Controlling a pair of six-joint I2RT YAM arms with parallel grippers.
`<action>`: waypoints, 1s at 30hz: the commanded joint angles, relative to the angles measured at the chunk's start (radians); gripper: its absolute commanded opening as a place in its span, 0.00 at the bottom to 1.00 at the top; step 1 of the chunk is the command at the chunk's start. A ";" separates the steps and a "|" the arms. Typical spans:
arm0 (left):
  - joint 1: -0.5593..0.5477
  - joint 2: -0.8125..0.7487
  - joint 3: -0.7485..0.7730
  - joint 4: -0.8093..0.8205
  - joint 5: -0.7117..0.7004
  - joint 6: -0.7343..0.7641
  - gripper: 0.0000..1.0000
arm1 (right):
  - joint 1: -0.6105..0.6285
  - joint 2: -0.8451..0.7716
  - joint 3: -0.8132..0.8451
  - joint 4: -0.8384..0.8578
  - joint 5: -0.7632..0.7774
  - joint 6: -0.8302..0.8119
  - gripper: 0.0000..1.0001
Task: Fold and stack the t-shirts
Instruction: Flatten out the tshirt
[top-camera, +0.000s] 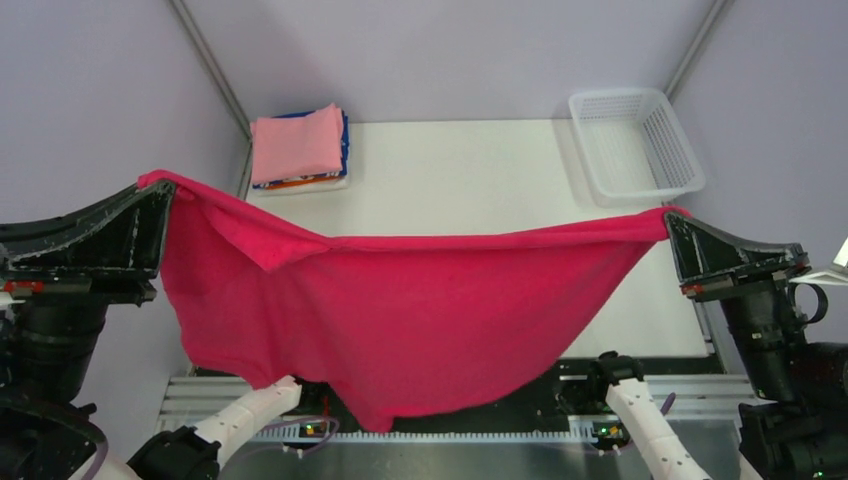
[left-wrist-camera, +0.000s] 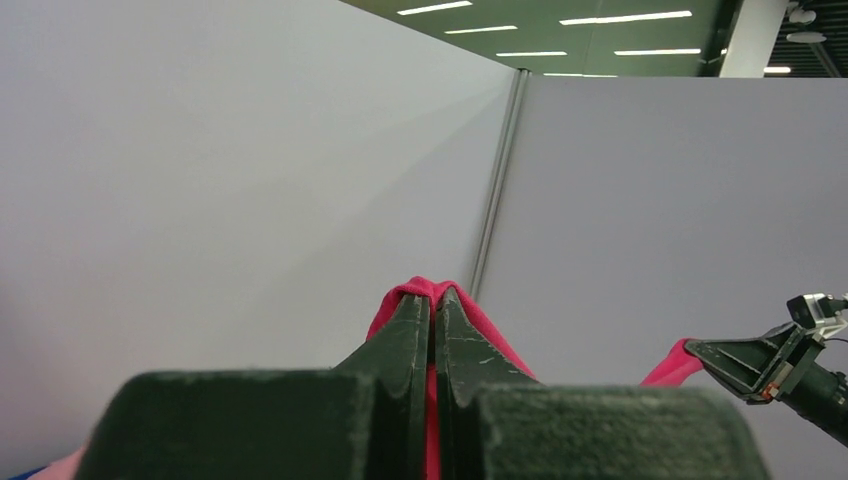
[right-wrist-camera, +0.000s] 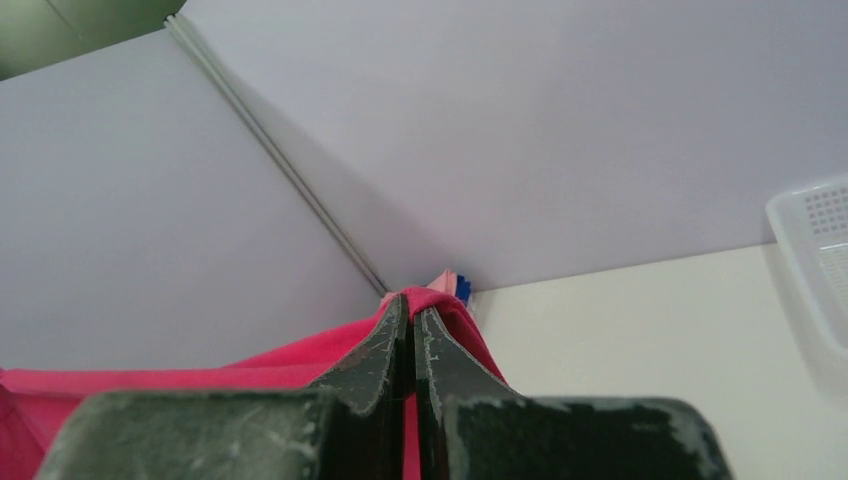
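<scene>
A crimson-red t-shirt (top-camera: 400, 310) hangs in the air above the table, stretched between both arms and sagging in the middle. My left gripper (top-camera: 160, 190) is shut on its left corner (left-wrist-camera: 432, 290); my right gripper (top-camera: 672, 222) is shut on its right corner (right-wrist-camera: 440, 305). The cloth's lower edge droops over the near edge of the table. At the back left stands a stack of folded t-shirts (top-camera: 298, 148) with a light pink one on top and blue, orange and white ones under it. A bit of that stack (right-wrist-camera: 452, 282) shows behind the right fingers.
A white plastic mesh basket (top-camera: 636, 144) stands at the back right of the white table (top-camera: 480, 180). Grey partition walls (top-camera: 450, 50) close the back and both sides. Both arm bases sit at the near edge.
</scene>
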 joint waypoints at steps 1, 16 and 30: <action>0.006 0.078 -0.048 0.056 -0.024 0.030 0.00 | -0.006 0.022 -0.024 0.010 0.041 -0.014 0.00; 0.112 0.484 -0.663 0.373 -0.504 -0.022 0.00 | -0.005 0.381 -0.587 0.399 0.355 0.001 0.00; 0.246 1.457 -0.088 0.236 -0.181 -0.111 0.00 | -0.009 1.316 -0.393 0.678 0.455 -0.025 0.00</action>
